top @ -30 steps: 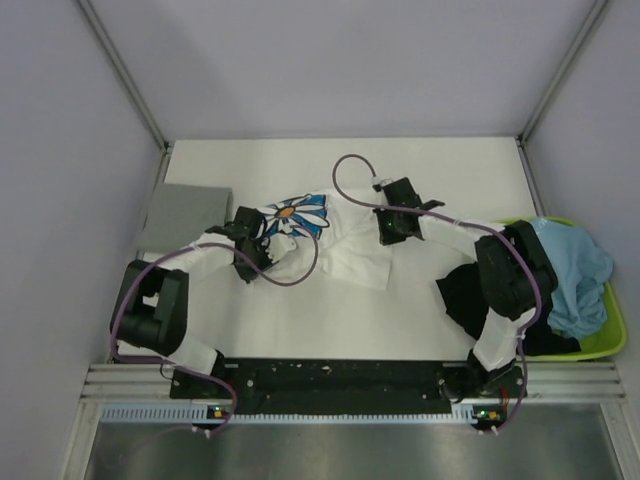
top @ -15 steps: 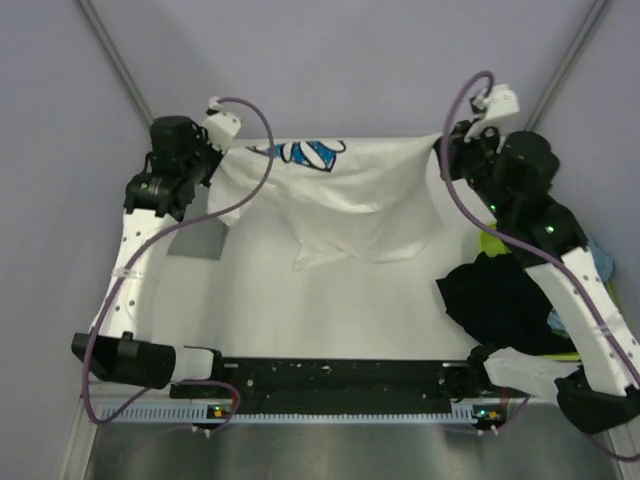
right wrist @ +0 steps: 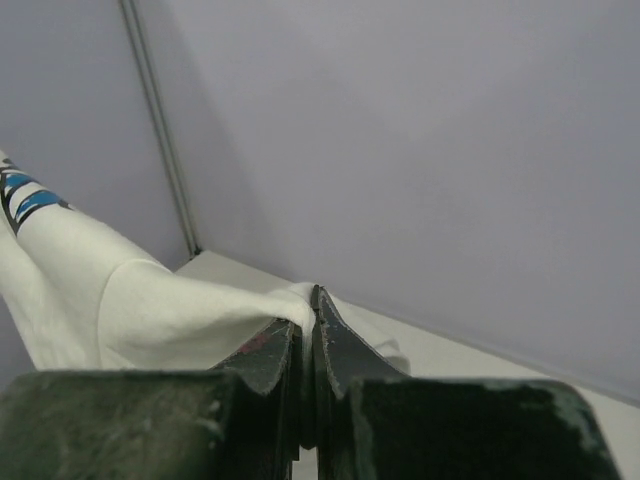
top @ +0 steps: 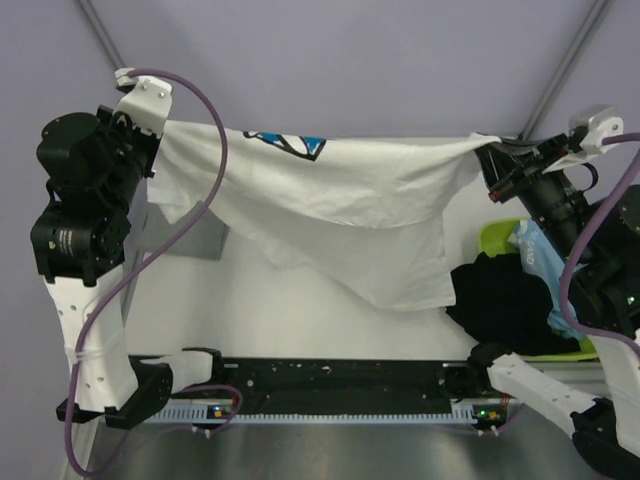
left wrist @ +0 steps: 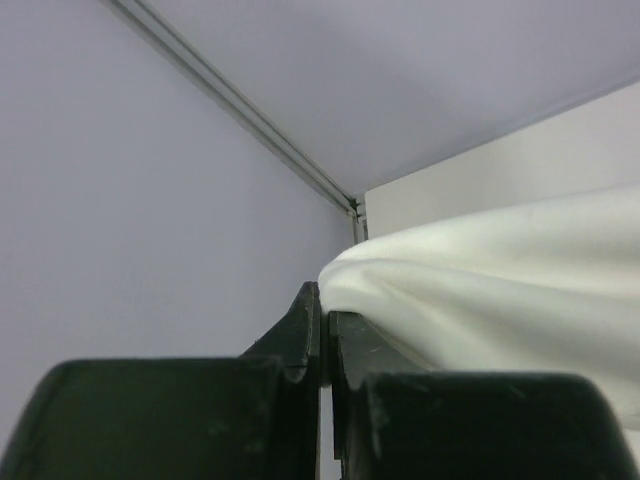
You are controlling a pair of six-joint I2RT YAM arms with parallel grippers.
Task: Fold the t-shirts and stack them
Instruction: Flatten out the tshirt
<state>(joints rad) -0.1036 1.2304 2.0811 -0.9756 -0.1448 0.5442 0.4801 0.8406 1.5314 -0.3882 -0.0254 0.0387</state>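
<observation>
The white t-shirt with blue flower print (top: 340, 205) hangs stretched in the air between both grippers, high above the table. My left gripper (top: 155, 135) is shut on its left corner; the left wrist view shows the cloth (left wrist: 480, 290) pinched at the fingertips. My right gripper (top: 488, 160) is shut on its right corner, with cloth (right wrist: 190, 305) draped over the jaws in the right wrist view. A folded grey t-shirt (top: 200, 235) lies at the table's left, partly hidden. A black t-shirt (top: 500, 300) and a light blue one (top: 535, 255) sit at the right.
A lime-green tray (top: 492, 235) at the right edge holds the black and light blue shirts. The white table (top: 300, 310) lies below the hanging shirt. Grey walls with metal corner posts enclose the back and sides.
Both arms have lifted the white shirt off the table and drawn apart, raising it higher and stretching it wide between them.
</observation>
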